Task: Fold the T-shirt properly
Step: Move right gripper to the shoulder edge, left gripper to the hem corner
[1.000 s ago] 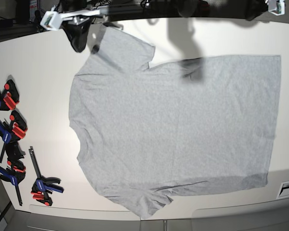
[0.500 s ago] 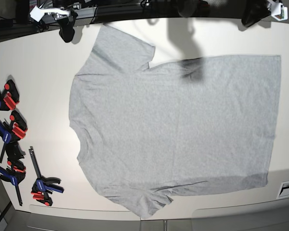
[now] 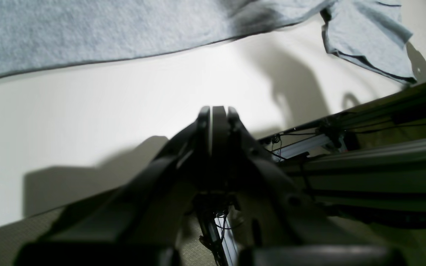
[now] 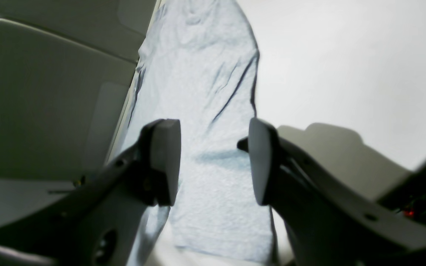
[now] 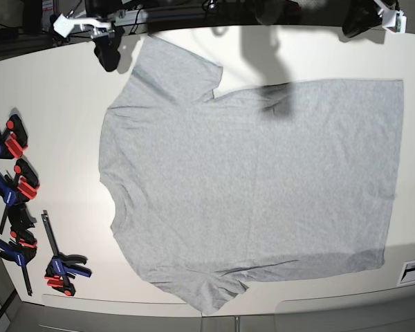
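Since a second ago, your right pincer (image 4: 213,162) has come down toward the far sleeve and partly opened. Your desk (image 5: 55,138) carries the T-shirt (image 5: 256,187) flat, hem toward the right edge. Your left pincer (image 3: 215,122) hovers pressed together, holding nothing.

t-shirt (image 3: 87,33) cropped by frame, clamps (image 5: 14,187) cut off

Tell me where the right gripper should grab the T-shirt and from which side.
Probably the sleeve hem of the T-shirt, approached from the table's far edge: it lies flat beside the open right gripper, its edge free on bare table.
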`<act>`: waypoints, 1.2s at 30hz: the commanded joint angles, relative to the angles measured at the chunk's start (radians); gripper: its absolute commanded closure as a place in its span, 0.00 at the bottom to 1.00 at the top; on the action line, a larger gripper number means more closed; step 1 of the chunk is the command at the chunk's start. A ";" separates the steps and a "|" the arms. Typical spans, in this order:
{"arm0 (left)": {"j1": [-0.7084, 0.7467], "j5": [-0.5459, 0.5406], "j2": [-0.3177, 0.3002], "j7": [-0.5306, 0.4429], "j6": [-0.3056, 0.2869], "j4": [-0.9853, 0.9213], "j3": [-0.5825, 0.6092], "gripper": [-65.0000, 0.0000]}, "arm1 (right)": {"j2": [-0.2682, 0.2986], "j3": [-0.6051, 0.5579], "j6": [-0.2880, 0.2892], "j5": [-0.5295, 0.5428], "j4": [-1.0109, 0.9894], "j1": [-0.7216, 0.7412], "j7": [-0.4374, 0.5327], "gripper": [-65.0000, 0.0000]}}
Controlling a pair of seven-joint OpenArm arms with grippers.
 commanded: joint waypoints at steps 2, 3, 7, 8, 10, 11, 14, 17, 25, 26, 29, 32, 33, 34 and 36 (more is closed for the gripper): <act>0.014 -0.016 -0.005 -0.024 -0.012 0.012 -0.008 1.00 | -0.001 0.000 -0.031 -0.056 0.016 0.028 -0.043 0.57; 0.014 -0.016 -0.005 -0.024 -0.012 0.012 -0.008 1.00 | -0.001 -0.005 -0.055 -0.077 0.015 0.042 -0.066 0.57; 0.014 -0.016 -0.003 -0.024 -0.012 0.012 -0.008 1.00 | -0.001 -0.036 -0.060 -0.091 0.015 0.053 -0.077 0.57; 0.014 -0.016 -0.003 -0.024 -0.012 0.012 -0.008 1.00 | -0.001 -0.043 -0.060 -0.108 0.015 0.051 -0.078 0.57; 0.014 -0.016 -0.003 -0.024 -0.012 0.012 -0.008 1.00 | -0.001 -0.053 -0.064 -0.154 0.015 0.051 -0.078 0.57; 0.014 -0.016 -0.003 -0.024 -0.012 0.012 -0.008 1.00 | -0.001 -0.060 -0.078 -0.174 0.015 0.052 -0.078 0.57; 0.014 -0.016 -0.003 -0.024 -0.012 0.012 -0.008 1.00 | -0.001 -0.077 -0.141 -0.223 0.015 0.052 -0.077 0.57; 0.014 -0.016 -0.003 -0.024 -0.012 0.012 -0.008 1.00 | -0.001 -0.077 -0.146 -0.233 0.015 0.051 -0.078 0.57; 0.002 -0.016 -0.003 -0.023 -0.012 0.012 -0.008 1.00 | -0.001 -0.077 -0.266 -0.309 0.015 0.051 -0.096 0.57; -0.002 -0.016 -0.003 -0.023 -0.012 0.012 -0.008 1.00 | -0.001 -0.077 -0.265 -0.308 0.015 0.052 -0.096 0.57; -0.012 -0.016 -0.003 -0.021 -0.012 0.012 -0.008 1.00 | -0.001 -0.093 -0.257 -0.307 0.015 0.051 -0.104 0.57; -0.016 -0.016 -0.003 -0.020 -0.012 0.012 -0.008 1.00 | -0.001 -0.135 -0.214 -0.307 0.015 0.052 -0.154 0.57; -0.016 -0.016 -0.003 -0.020 -0.012 0.012 -0.008 1.00 | -0.001 -0.155 -0.208 -0.308 0.015 0.051 -0.161 0.57; -0.016 -0.016 -0.003 -0.020 -0.012 0.012 -0.008 0.98 | -0.001 -0.175 -0.208 -0.313 0.015 0.051 -0.166 0.57; -0.016 -0.016 -0.003 -0.020 -0.012 0.012 -0.008 0.89 | -0.001 -0.212 -0.209 -0.334 0.015 0.051 -0.167 0.57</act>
